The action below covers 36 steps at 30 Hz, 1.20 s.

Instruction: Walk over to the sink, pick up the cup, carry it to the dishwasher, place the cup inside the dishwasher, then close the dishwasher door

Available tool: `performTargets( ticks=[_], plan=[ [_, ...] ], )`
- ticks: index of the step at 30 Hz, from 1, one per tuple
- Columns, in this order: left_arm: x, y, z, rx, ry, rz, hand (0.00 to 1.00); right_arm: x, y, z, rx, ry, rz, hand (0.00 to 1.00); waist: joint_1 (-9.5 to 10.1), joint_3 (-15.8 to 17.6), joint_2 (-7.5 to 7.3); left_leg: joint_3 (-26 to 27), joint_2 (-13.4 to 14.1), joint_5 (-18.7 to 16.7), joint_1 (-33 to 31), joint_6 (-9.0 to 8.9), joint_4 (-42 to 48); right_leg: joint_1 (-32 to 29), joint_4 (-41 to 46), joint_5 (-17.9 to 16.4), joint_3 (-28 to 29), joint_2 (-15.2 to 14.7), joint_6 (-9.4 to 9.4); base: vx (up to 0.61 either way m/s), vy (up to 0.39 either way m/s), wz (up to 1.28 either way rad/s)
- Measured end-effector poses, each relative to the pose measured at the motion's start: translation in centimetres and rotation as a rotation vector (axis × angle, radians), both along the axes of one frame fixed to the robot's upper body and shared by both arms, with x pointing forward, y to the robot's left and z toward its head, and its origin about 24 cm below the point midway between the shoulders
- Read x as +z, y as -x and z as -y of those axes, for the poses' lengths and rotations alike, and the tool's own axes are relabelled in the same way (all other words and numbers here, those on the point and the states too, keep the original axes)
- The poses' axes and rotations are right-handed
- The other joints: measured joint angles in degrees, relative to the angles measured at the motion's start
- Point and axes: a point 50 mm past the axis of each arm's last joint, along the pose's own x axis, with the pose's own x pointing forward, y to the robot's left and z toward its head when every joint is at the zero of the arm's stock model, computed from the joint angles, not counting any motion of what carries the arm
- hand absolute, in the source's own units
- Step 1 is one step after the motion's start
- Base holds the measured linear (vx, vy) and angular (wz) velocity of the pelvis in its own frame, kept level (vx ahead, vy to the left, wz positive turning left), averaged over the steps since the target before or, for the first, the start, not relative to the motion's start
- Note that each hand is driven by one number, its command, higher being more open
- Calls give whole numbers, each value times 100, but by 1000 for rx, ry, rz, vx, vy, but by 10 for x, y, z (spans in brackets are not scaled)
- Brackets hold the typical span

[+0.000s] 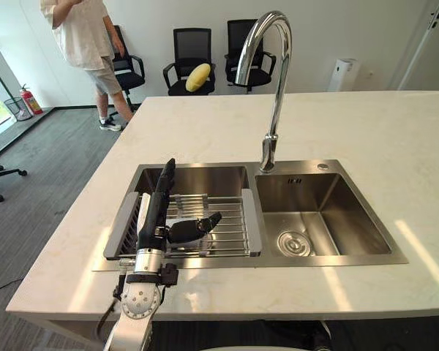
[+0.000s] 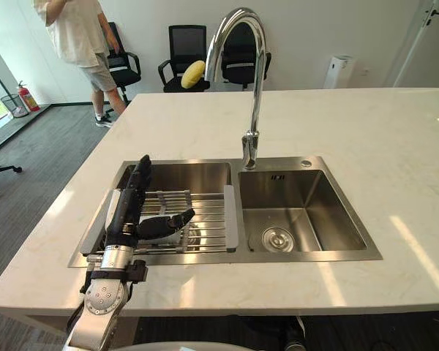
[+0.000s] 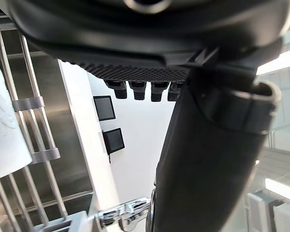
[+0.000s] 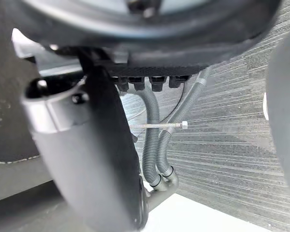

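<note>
A white cup (image 1: 180, 214) lies on the wire rack (image 1: 230, 228) over the left basin of the steel sink (image 1: 322, 167). My left hand (image 1: 154, 212) reaches over that rack, fingers straight and pointing away, thumb spread out to the right across the cup. The hand covers most of the cup. In the left wrist view the cup (image 3: 4, 145) shows as a white curved side beside the rack's bars, apart from the thumb (image 3: 203, 164). My right hand (image 4: 99, 159) hangs low under the counter with its fingers straight, facing grey drain hoses (image 4: 152, 145).
A tall chrome faucet (image 1: 272, 88) stands between the two basins. The right basin (image 1: 314, 219) holds only its drain. A person (image 1: 84, 40) stands at the far left by black chairs (image 1: 190, 51); one carries a yellow object (image 1: 198, 77).
</note>
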Motion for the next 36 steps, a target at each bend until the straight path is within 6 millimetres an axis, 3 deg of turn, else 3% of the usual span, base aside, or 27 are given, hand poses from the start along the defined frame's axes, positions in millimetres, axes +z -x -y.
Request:
performTargets(
  ticks=[9, 17, 24, 36],
  plan=[
    [-9, -10, -14, -2, -150, -68, 100, -2, -2, 4, 23, 5, -10, 100, -75, 20, -24, 66, -13, 19, 70, 2, -87, -6, -9, 29, 68, 27, -1, 16, 11, -3],
    [-9, -15, -39, 43, -262, -101, 100, -2, -4, 6, 62, 8, -21, 100, -108, 21, -24, 94, -28, 21, 102, 10, -121, -3, -17, 41, 105, 28, 3, 1, 6, -1],
    [-1, -16, -64, 116, -305, -87, 100, -3, -2, 8, 68, 15, -32, 100, -94, 37, -23, 82, -33, 21, 103, 17, -127, 2, -17, 41, 104, 26, 3, 0, 0, 0],
    [10, -15, -86, 169, -389, -74, 100, -2, -1, 13, 74, 37, -39, 100, -43, 66, -9, 45, -36, 27, 101, 28, -129, 15, -21, 39, 84, 22, 2, 0, 0, 0]
  ],
)
